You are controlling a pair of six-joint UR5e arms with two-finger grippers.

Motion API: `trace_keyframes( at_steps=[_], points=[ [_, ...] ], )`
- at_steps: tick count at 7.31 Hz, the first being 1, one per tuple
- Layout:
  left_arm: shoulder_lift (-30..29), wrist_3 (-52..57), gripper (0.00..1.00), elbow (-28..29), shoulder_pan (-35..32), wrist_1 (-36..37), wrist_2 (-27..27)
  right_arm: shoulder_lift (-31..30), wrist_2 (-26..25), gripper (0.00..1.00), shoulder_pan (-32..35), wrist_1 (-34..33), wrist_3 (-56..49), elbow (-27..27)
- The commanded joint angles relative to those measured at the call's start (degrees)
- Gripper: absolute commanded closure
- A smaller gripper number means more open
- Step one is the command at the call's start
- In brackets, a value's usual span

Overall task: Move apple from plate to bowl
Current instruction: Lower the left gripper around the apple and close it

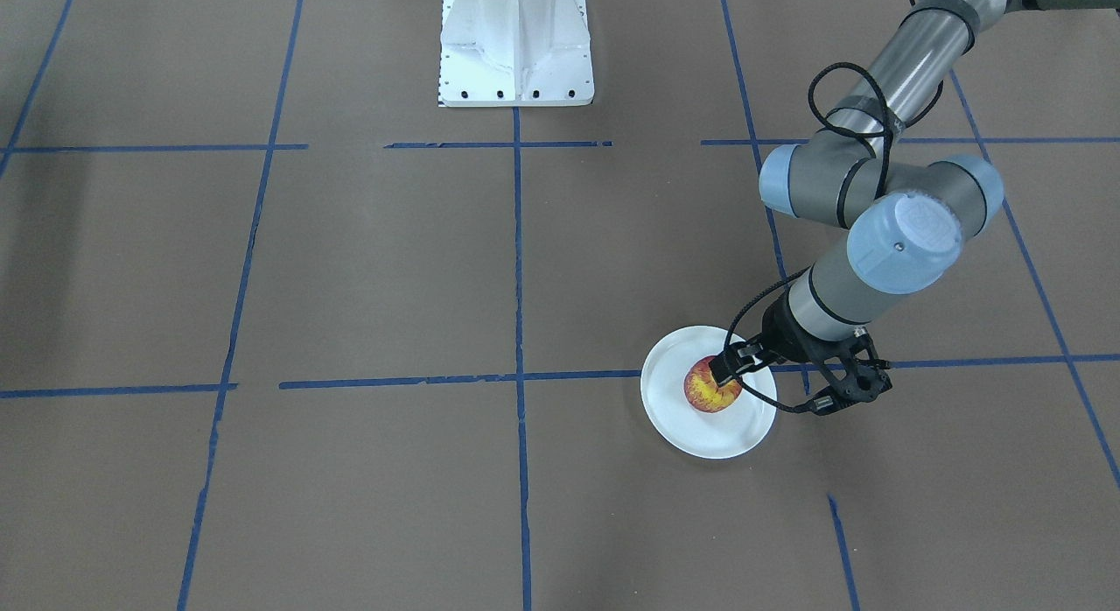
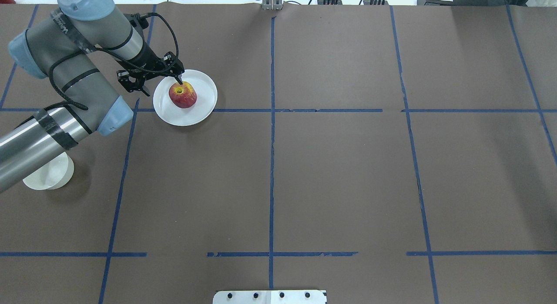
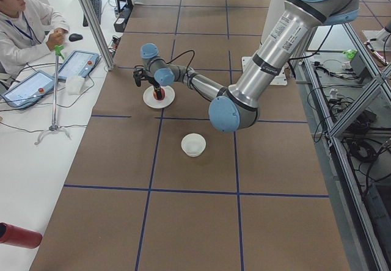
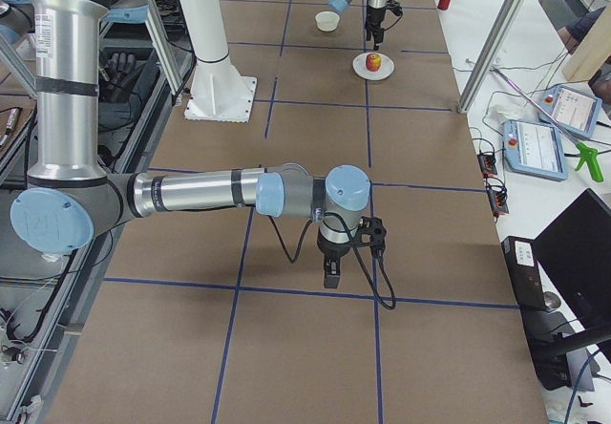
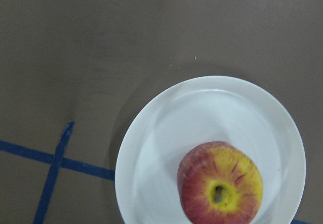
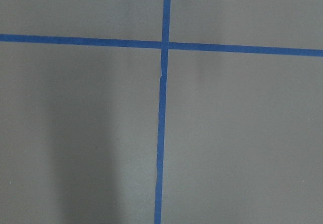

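Note:
The red and yellow apple [image 2: 182, 95] sits on the flat white plate [image 2: 201, 82], stem dimple up. It also shows in the left wrist view [image 5: 220, 183] on the plate [image 5: 166, 133]. My left gripper [image 2: 178, 80] hovers just above the apple's far edge, and its fingers look open and empty. In the front view the gripper [image 1: 728, 370] overlaps the apple [image 1: 707, 390]. The cream bowl [image 2: 45, 175] stands apart from the plate, partly hidden under my left arm, and shows whole in the left side view [image 3: 193, 144]. My right gripper [image 4: 329, 273] hangs over bare table far from them; it is empty, but I cannot tell whether it is open.
The table is brown paper with blue tape lines [image 2: 272, 121]. The robot's white base [image 1: 516, 46] stands at the table's near edge. An operator [image 3: 24, 21] sits beyond the far edge with tablets.

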Motion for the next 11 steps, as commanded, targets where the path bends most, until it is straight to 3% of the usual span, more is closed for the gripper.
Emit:
trace_keyframes(
  at_steps=[1,9,11],
  points=[
    [-1.6,-3.1,0.02,2.4,0.3,-1.3,0.2,0.0,0.0,0.0,0.0,0.0,0.0,0.0],
    [-3.0,-5.0,0.02,5.6,4.4,-1.3,3.3,0.0,0.0,0.0,0.0,0.0,0.0,0.0],
    [-3.0,-4.5,0.13,5.7,4.4,-1.3,3.8,0.0,0.0,0.0,0.0,0.0,-0.1,0.0]
  ],
)
